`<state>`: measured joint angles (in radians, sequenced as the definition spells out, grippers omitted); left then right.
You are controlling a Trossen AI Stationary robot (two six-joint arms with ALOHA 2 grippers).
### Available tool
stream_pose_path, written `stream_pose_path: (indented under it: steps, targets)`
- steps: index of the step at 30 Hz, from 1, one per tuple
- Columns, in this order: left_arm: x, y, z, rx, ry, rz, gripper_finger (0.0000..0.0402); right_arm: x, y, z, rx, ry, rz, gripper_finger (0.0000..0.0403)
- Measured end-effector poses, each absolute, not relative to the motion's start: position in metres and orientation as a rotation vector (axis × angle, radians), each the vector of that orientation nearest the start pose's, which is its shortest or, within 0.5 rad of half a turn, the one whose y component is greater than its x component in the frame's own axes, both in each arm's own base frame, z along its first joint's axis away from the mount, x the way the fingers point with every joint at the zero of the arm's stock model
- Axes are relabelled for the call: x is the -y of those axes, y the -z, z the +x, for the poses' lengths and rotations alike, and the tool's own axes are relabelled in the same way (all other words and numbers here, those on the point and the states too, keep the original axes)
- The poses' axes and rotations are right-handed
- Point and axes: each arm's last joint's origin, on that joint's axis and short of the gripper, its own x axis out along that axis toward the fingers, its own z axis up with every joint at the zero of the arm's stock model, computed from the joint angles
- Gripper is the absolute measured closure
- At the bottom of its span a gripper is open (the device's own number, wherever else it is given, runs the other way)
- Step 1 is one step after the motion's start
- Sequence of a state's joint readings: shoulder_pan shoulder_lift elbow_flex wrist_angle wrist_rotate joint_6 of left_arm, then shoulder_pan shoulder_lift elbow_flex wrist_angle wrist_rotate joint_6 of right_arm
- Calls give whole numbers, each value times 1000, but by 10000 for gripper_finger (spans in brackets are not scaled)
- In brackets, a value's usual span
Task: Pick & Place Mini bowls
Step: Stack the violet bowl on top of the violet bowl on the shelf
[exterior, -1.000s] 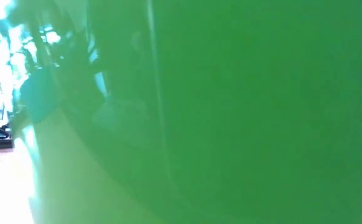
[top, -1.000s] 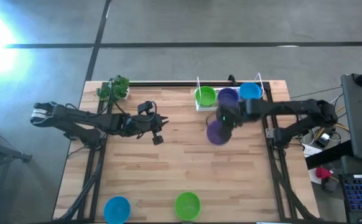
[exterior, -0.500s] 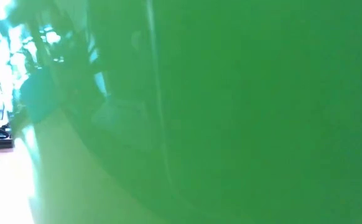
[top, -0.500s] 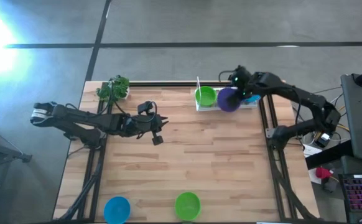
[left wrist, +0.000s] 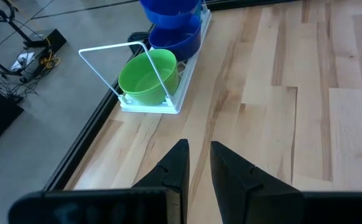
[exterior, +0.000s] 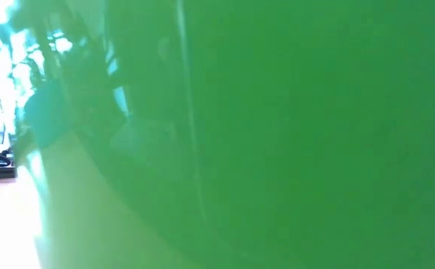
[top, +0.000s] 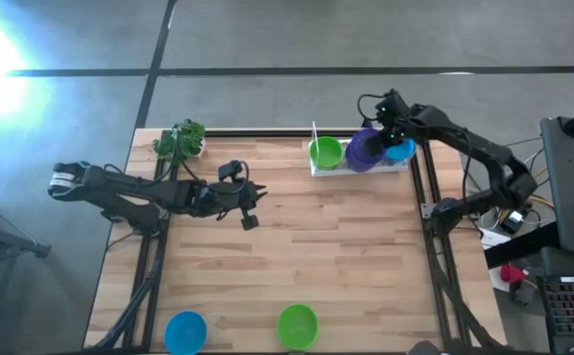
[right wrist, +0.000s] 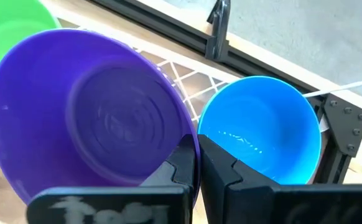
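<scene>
No readable writing or labels anywhere. Right gripper point(top: 378, 138) is sitting over the white wire rack point(top: 317, 170) at the table's point(top: 366, 266) far edge, right of middle, fingers clenched on the rim of a purple bowl point(top: 364, 151), which it is holding roughly upright above the rack. In the right wrist view the purple bowl point(right wrist: 88, 118) is facing the camera, rim pinched between the fingers point(right wrist: 187, 163), a blue bowl point(right wrist: 262, 137) just beside it in the rack. A green bowl point(top: 325, 153) is sitting at the rack's left end, the blue one point(top: 400, 150) at the right end, partly hidden by the arm. Left gripper point(top: 249, 209) is waiting above the table's left half, fingers point(left wrist: 175, 168) slightly apart with nothing between them. Two more bowls are lying at the near edge: blue point(top: 185, 330) toward the near left corner, green point(top: 298, 323) near the middle. A toy plant point(top: 179, 139) is standing at the far left corner. Low view is almost fully blocked by a green surface point(exterior: 277, 134) right against the lens.
</scene>
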<state>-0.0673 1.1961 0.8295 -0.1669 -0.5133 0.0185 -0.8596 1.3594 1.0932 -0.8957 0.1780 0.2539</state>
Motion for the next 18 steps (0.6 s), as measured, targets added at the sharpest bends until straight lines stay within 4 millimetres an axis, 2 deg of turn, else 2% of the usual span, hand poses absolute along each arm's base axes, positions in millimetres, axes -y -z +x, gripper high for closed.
stream_pose_path:
  steps: [11,18]
  targets:
    - [3,-270,254,-519,-431,172,342,207,-245,172,-1109,1052,640,394]
    - [3,-270,254,-519,-431,172,342,210,-239,174,-1143,1034,624,394]
